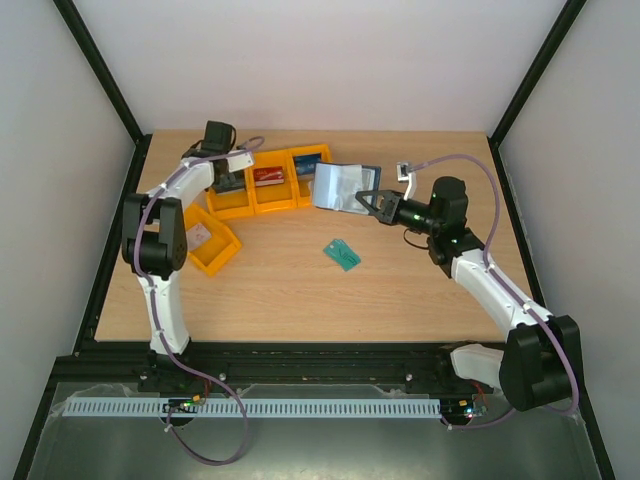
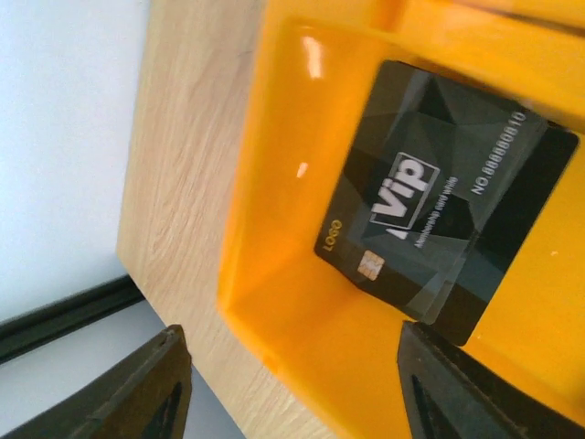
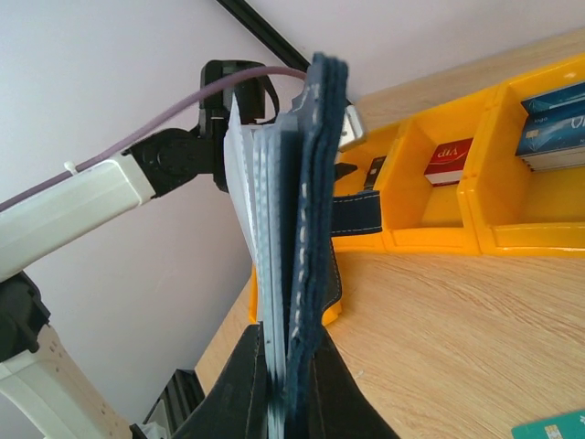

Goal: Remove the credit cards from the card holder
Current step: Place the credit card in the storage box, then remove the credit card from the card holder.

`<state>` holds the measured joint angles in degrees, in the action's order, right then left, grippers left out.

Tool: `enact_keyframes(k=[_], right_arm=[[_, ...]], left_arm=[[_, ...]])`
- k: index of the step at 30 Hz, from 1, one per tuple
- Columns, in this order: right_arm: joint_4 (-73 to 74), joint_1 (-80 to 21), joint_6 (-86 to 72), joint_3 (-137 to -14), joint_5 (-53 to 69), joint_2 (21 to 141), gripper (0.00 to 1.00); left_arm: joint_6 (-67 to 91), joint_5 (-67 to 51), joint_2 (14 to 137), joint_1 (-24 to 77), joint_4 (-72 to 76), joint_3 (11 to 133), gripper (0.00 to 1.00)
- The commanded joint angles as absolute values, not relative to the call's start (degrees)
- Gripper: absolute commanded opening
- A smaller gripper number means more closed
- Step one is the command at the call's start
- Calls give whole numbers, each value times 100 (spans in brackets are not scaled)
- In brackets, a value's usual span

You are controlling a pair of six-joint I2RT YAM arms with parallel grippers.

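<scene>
Several credit cards (image 1: 267, 176) deposited in orange bins (image 1: 275, 207); card holder (image 1: 336, 185) pinched by right end effector (image 1: 366, 200); left end effector (image 2: 292, 384) spread; sleeve contents indiscernible.

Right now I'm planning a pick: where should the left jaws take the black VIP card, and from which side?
Likely the corner of the black VIP card that seems propped against the orange bin wall, from above; the rest lies flat.

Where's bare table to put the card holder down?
Free: the wide strip between the teal card and the near edge of the table; between that card and the tilted orange bin. Crowded: back left, the bin row and left tool.
</scene>
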<state>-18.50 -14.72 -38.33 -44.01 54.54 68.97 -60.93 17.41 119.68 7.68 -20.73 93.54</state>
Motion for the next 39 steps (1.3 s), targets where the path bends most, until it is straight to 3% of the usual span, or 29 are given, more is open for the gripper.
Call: enact_keyframes(k=[1, 10, 15, 23, 29, 39], right_arm=[[-1804, -1448, -3712, -4663, 5520, 6774, 2], [-1703, -1448, -3697, -4664, 5656, 6700, 2], [-1677, -1448, -3841, -4657, 5539, 6656, 2], [-2008, -1549, -4288, -4770, 5585, 6785, 2], [-2286, -2020, -4423, -4764, 5537, 6766, 2], [-3295, -2497, -4790, -4650, 6135, 6655, 2]], left_arm=[[-5432, 1867, 11471, 738, -2597, 9858, 68], [-3869, 730, 9981, 734, -3505, 9976, 98], [-2913, -1275, 9197, 858, -4366, 9780, 99], [-924, -5514, 8669, 1257, -4219, 8956, 99], [-804, -5884, 8701, 2178, -4268, 8801, 100], [-743, -5930, 8453, 2136, -3985, 8211, 99]])
